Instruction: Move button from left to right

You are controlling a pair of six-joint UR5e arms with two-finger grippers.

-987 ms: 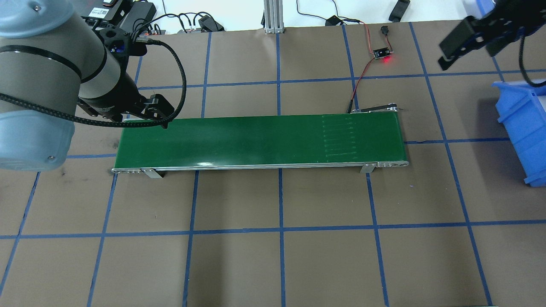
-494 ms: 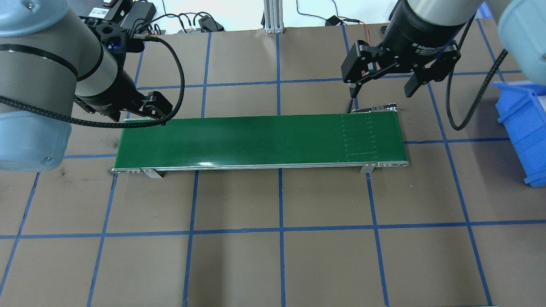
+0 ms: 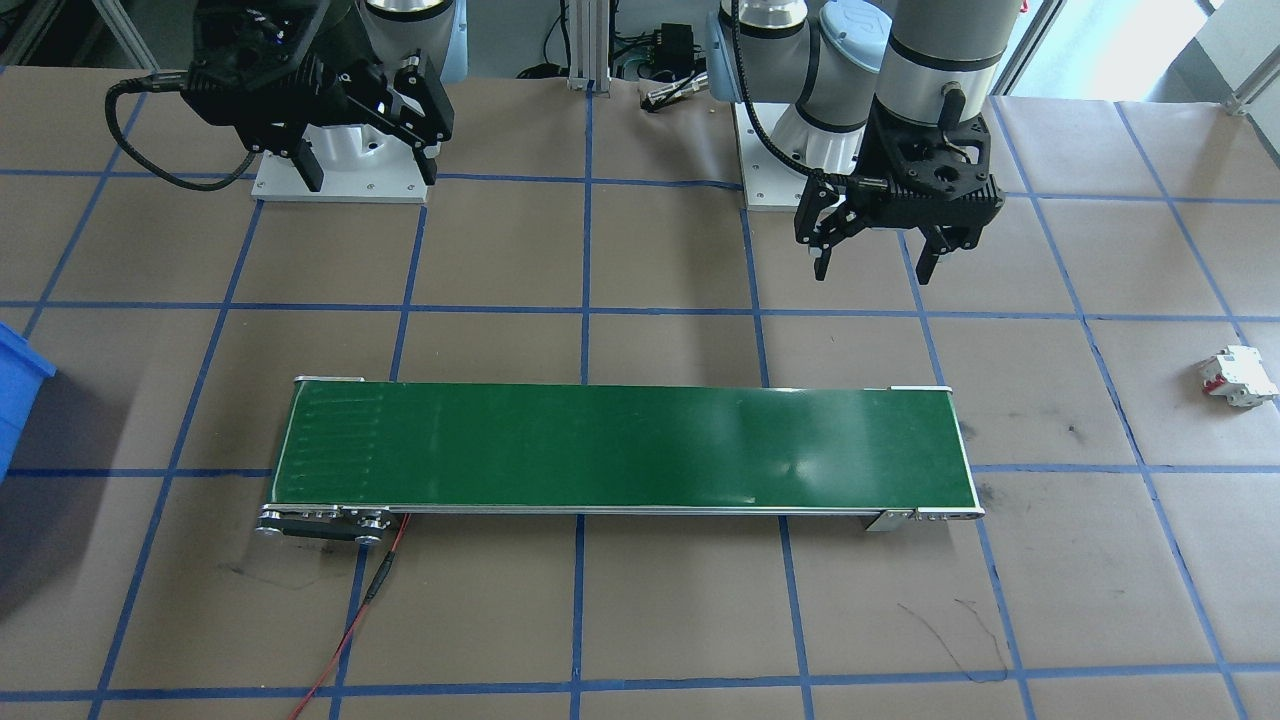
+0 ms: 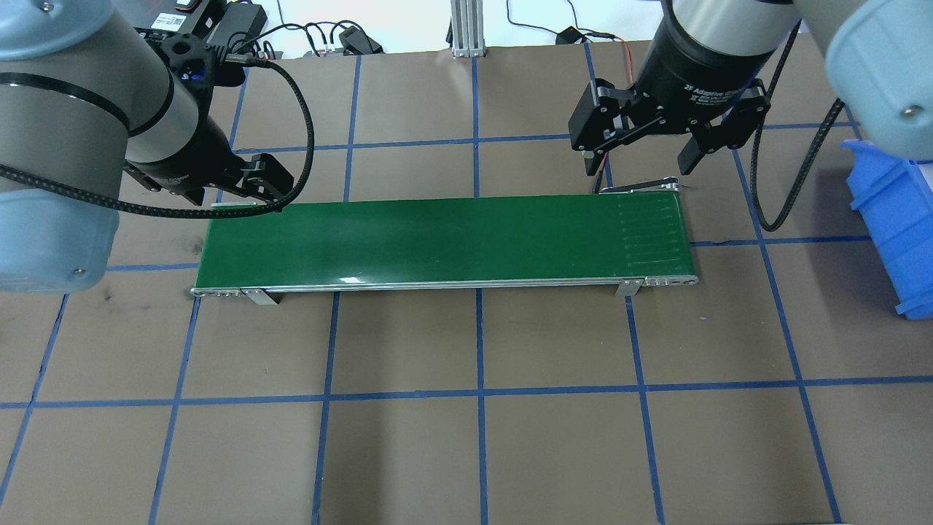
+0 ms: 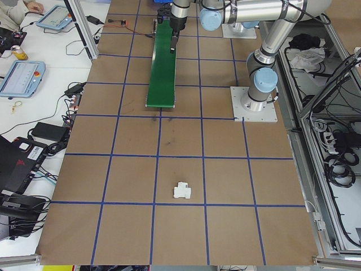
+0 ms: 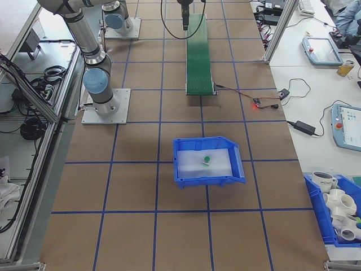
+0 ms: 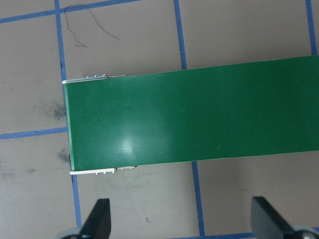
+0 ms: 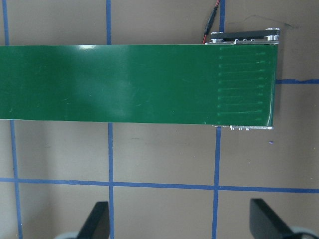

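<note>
The button (image 6: 206, 159), a small thing with a green cap, lies inside the blue bin (image 6: 210, 176) in the exterior right view; the bin's wall hides it in the overhead view. My left gripper (image 3: 872, 270) hangs open and empty on the robot's side of the green conveyor belt (image 4: 444, 237), near its left end. Its fingers (image 7: 97, 220) frame bare table below the belt end. My right gripper (image 4: 638, 164) is also open and empty, hovering by the belt's right end, with the belt ahead of its fingers (image 8: 95, 219).
The blue bin (image 4: 893, 219) stands on the table beyond the belt's right end. A white block with red marks (image 3: 1238, 376) lies on the table off the belt's left end. A red wire (image 3: 350, 620) leads from the belt's motor end to a small lit board (image 6: 256, 103).
My right arm has swung from near the blue bin leftwards to the belt's right end. The belt's seam marks have shifted to the right. The left arm has hardly moved.
</note>
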